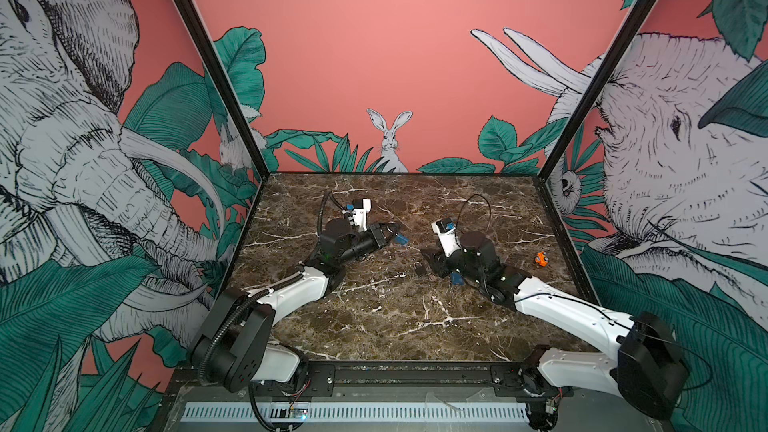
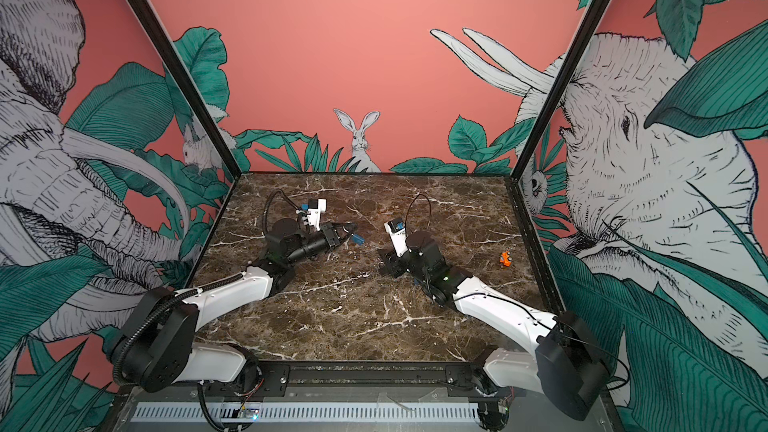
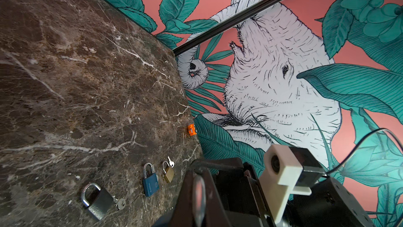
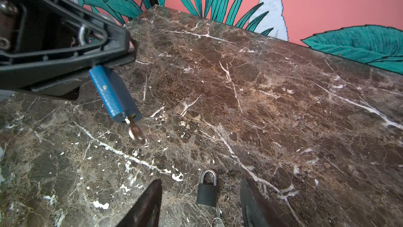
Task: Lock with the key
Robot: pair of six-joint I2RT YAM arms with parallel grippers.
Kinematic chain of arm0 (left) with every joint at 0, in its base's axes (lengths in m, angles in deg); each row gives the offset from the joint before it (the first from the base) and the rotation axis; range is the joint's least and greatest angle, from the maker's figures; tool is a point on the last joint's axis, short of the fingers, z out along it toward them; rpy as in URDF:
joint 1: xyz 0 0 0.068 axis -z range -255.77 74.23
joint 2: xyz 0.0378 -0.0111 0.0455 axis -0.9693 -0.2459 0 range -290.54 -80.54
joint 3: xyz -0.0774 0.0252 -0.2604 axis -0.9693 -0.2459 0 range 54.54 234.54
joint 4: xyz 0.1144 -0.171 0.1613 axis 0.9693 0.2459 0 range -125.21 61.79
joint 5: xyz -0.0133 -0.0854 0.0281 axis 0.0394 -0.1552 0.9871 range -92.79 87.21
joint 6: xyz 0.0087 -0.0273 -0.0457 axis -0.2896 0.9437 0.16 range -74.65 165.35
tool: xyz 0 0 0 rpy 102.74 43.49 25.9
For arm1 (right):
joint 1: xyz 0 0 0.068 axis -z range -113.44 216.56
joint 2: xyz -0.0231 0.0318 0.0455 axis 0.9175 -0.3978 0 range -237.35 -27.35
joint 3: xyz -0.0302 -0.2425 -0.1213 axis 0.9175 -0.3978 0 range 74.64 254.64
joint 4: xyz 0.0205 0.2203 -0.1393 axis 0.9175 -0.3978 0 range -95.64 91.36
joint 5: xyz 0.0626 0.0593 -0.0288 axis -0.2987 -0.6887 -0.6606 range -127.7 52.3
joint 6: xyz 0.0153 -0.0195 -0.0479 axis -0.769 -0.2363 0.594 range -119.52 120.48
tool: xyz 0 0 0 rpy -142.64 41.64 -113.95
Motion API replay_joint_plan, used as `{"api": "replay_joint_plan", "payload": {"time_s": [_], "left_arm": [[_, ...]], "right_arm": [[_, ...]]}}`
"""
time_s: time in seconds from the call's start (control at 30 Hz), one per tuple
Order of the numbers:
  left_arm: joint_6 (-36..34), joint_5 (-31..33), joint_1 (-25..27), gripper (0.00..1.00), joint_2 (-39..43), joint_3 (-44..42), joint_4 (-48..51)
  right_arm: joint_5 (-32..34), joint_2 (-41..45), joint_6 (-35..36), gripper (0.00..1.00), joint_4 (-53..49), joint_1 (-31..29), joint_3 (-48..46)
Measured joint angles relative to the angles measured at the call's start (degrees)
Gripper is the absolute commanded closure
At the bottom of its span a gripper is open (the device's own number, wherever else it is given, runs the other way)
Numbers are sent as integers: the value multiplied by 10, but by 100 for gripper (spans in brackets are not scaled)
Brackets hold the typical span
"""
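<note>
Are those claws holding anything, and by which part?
The left gripper holds the blue padlock by its shackle end, key sticking out below. The right gripper holds nothing.

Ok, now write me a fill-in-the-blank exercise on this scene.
The left tool holds a ___ padlock by its shackle.
The right tool hangs ___ over a dark padlock.
The toy car is ___.
Missing words: blue; open; orange.
</note>
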Motion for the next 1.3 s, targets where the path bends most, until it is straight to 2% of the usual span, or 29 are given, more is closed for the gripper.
{"api": "replay_joint_plan", "payload": {"time_s": [0.2,0.63,1.0,1.3], "left_arm": [[6,0,0,100,-31,14,5],[97,-11,0,100,-38,24,-10],[147,-19,0,100,-32,21,-69],[178,-19,0,100,-21,11,-108]], "right_arm": [[-49,-18,-2,54,33,23,-15],[-197,-29,-28,53,143,56,-17],[-248,-38,-35,56,155,58,32],[-269,-52,-52,60,161,58,37]]}}
